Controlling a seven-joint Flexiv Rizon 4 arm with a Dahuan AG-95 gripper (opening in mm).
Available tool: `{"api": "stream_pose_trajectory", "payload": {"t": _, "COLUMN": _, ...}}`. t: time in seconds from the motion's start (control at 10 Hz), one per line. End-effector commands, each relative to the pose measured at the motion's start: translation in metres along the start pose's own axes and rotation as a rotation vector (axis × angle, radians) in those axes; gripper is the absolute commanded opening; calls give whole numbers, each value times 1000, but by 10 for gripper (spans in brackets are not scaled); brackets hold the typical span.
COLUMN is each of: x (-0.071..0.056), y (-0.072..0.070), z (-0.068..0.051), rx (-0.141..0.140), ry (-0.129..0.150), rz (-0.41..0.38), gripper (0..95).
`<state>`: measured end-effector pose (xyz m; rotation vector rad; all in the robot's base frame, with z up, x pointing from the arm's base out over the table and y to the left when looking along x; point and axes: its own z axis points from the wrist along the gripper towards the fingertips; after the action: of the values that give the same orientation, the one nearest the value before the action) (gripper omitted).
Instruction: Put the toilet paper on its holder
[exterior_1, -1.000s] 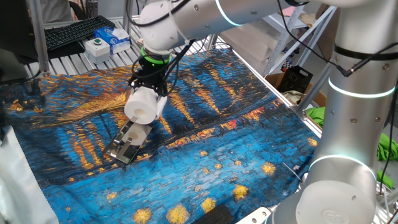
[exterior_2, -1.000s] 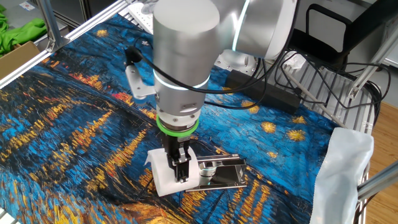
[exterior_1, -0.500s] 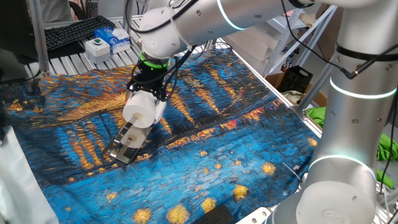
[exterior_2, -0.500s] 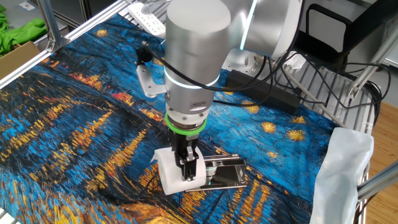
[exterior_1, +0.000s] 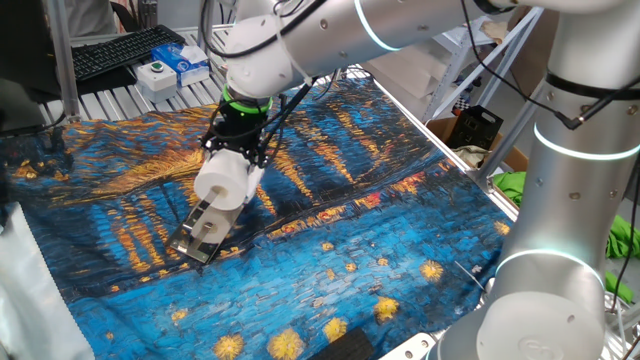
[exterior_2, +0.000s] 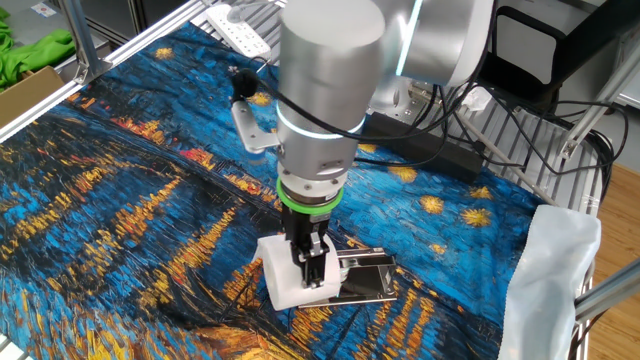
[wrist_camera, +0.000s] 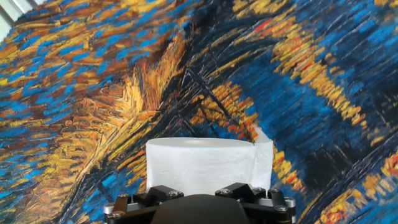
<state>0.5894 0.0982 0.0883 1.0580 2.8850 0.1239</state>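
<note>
One toilet paper (exterior_2: 290, 277) (plump, white) between the jaws.

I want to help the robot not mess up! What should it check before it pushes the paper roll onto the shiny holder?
1. Gripper shut on the toilet paper: ok.
2. Hollow core facing along the holder: ok, seemingly.
3. Core lined up with the bar: cannot tell, roll hides it.
4. Roll already on the holder: not ok, not yet.
5. Holder lying flat on the cloth: ok.
6. Loose paper flap out of the way: cannot tell.
</note>
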Motion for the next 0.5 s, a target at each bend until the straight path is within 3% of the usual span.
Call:
{"api": "stream_pose_trajectory", "payload": {"t": 0.1, "x": 3, "y": 0, "z": -1, "rx": -1, "ry": 1, "rz": 1, "gripper": 0}}
{"api": "stream_pose_trajectory", "payload": {"t": 0.5, "x": 21, "y": 1, "z": 0, "rx": -4, "ry": -3, "rz": 16, "gripper": 0}}
